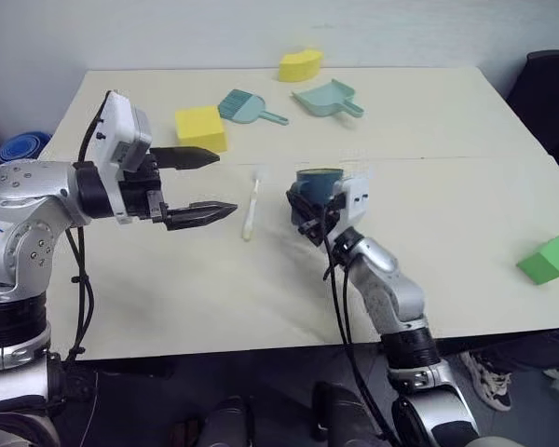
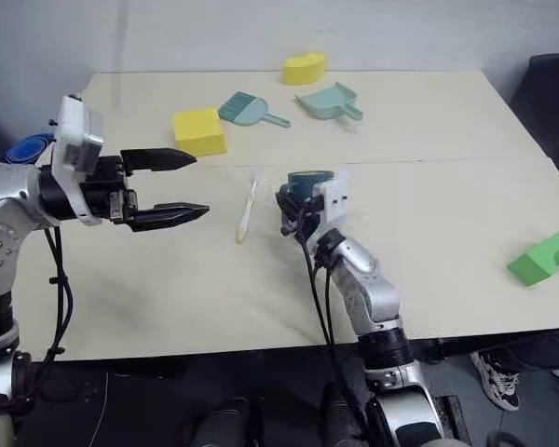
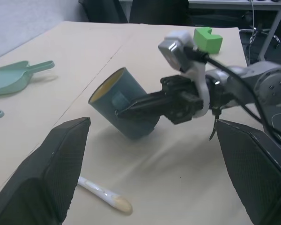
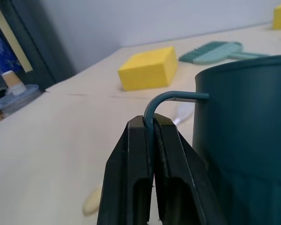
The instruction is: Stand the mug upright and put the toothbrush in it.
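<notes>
The right tool (image 4: 152, 136) is clenched on the thin handle of the dark teal ribbed mug (image 1: 317, 183) (tilted, seemingly lifted off the beige table (image 1: 447, 233)). The slim white-and-yellow toothbrush (image 1: 252, 209) lies at the mug's nine o'clock. The left tool (image 1: 214, 184) hangs released.

The mug (image 3: 124, 110) is dark teal-blue outside with a yellow inside, and its thin handle (image 4: 171, 101) is the same teal. The toothbrush (image 1: 252, 207) is white fading to pale yellow. Both grippers, left (image 1: 208, 183) and right (image 4: 152, 154), have black fingers. The worktop (image 1: 168, 279) is plain cream. On it sit a yellow block (image 1: 200, 128), a teal brush (image 1: 247, 107), a mint-green dustpan (image 1: 328, 97) and a bright green block (image 1: 548, 257)
</notes>
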Controlling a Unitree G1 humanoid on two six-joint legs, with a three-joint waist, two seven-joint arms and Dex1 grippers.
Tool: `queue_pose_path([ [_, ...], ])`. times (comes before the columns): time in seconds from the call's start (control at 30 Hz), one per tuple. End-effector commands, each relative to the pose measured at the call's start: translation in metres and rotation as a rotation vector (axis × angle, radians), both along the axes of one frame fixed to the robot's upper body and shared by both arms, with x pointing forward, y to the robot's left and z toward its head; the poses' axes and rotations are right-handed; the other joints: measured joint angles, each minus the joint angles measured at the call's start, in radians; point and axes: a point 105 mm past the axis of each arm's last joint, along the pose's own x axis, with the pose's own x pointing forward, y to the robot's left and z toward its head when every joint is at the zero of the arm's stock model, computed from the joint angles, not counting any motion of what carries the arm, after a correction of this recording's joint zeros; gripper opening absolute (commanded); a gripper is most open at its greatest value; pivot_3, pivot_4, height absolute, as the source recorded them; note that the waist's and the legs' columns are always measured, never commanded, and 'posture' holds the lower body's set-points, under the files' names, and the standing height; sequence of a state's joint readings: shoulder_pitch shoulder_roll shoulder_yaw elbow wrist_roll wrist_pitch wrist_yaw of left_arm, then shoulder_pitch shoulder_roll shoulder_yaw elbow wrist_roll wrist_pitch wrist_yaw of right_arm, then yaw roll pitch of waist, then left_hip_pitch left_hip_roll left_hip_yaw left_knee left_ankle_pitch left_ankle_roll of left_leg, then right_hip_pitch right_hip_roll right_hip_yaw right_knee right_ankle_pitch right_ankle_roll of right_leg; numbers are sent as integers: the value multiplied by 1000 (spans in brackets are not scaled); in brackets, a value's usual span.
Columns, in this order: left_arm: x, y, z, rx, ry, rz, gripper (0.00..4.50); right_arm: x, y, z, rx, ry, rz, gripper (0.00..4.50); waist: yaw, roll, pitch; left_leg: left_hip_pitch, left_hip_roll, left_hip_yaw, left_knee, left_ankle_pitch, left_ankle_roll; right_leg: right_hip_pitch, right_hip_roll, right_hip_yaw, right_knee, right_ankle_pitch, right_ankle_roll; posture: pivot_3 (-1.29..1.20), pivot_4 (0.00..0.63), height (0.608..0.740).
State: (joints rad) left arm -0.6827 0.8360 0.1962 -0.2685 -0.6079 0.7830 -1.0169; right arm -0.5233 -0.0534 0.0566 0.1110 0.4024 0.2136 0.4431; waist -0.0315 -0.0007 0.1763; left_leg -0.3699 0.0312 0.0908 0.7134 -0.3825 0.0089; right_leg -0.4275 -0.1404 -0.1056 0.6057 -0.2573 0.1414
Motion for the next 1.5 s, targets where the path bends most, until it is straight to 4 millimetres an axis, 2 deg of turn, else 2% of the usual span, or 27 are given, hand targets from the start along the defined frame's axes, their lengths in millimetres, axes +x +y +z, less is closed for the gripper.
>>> queue_pose_path([
  [0.03, -11, -1, 15, 27, -51, -11, 4500, -5, -1, -6, 15, -69, -1, 26, -5, 0, 0, 1, 0, 0, 0, 0, 0, 0, 0, 0, 1, 0, 0, 0, 150, 740],
  [0.07, -12, -1, 15, 31, -48, -11, 4500, -6, -2, -8, 22, -69, 2, 26, -5, 0, 0, 1, 0, 0, 0, 0, 0, 0, 0, 0, 1, 0, 0, 0, 150, 740],
  [0.17, -11, 0, 12, 38, -40, -6, 4500, -17, -1, -18, 9, -59, 36, 722, -3, 0, 0, 1, 0, 0, 0, 0, -1, 0, 0, 0, 1, 0, 0, 0, 150, 740],
  [0.43, -5, -5, 13, 33, -35, -23, 4500, -35, -7, -23, -77, -65, 74, 3269, -1, 0, 0, 1, 1, 1, 0, 0, -1, 0, 0, 1, 1, 0, 0, 0, 150, 740],
  [0.57, 0, -3, 10, 30, -28, -21, 4500, -40, -17, -28, -177, -21, 48, 4467, 1, 0, 0, 1, 1, 1, 0, 0, -1, 0, 0, 1, 0, 0, 0, 0, 150, 740],
  [0.63, 1, 0, 7, 33, -19, -6, 4500, -48, -23, -32, -231, 3, 55, 4467, 4, 0, 0, 1, 0, 1, 0, 0, -1, 0, 0, 1, 0, 0, 0, 0, 150, 740],
  [0.73, 1, 15, -1, 42, 11, 50, 4500, -73, -41, -36, -326, 79, 103, 4467, 4, 0, 0, 1, 0, 1, 0, 0, -1, 0, 0, 1, 0, 0, 0, 0, 150, 740],
  [0.8, -3, 32, -8, 53, 35, 100, 4500, -91, -56, -34, -345, 133, 135, 4467, 4, 0, 0, 1, 1, 1, -1, 0, -1, 0, 0, 1, 0, 0, 0, 0, 150, 740],
  [0.9, -13, 68, -21, 85, 101, 201, 4500, -119, -82, -30, -402, 206, 184, 4467, 2, 0, 0, 0, 1, 1, -1, 0, -1, -1, 1, 1, -1, -1, -1, 0, 150, 740],
  [1.0, -28, 113, -31, 109, 177, 318, 4500, -141, -113, -7, -463, 209, 240, 4467, 6, 1, 1, 1, 2, 3, -2, -1, -1, -1, 1, 2, -1, -1, -2, 0, 150, 740],
  [1.1, -42, 157, -23, 101, 210, 431, 4500, -144, -158, 29, -515, 211, 197, 4467, 10, 0, 1, 1, 2, 4, -2, -1, -1, -1, 1, 2, -4, -1, -2, 0, 150, 740],
  [1.2, -48, 178, -16, 101, 210, 472, 4500, -148, -179, 56, -522, 200, 194, 4467, 28, -1, 1, 1, 2, 5, -2, -2, 0, 0, 1, 2, -6, -2, -3, 0, 150, 740],
  [1.3, -34, 172, -11, 56, 181, 461, 4500, -142, -186, 63, -537, 174, 155, 4467, 49, -2, 0, 2, 2, 4, -2, -3, 1, 0, 1, 2, -5, -2, -3, 0, 150, 740],
  [1.4, -7, 155, -19, 18, 231, 481, 4500, -132, -188, 58, -573, 157, 92, 4467, 62, -2, 0, 1, 1, 4, 1, -3, 1, 1, 0, 2, -4, -2, -3, 0, 150, 740],
  [1.5, 31, 113, -37, -18, 310, 471, 4500, -131, -178, 59, -570, 120, 69, 4467, 72, -3, 0, 2, -1, 4, 3, -3, 1, 2, -1, 2, 1, -1, -2, 0, 150, 740],
])
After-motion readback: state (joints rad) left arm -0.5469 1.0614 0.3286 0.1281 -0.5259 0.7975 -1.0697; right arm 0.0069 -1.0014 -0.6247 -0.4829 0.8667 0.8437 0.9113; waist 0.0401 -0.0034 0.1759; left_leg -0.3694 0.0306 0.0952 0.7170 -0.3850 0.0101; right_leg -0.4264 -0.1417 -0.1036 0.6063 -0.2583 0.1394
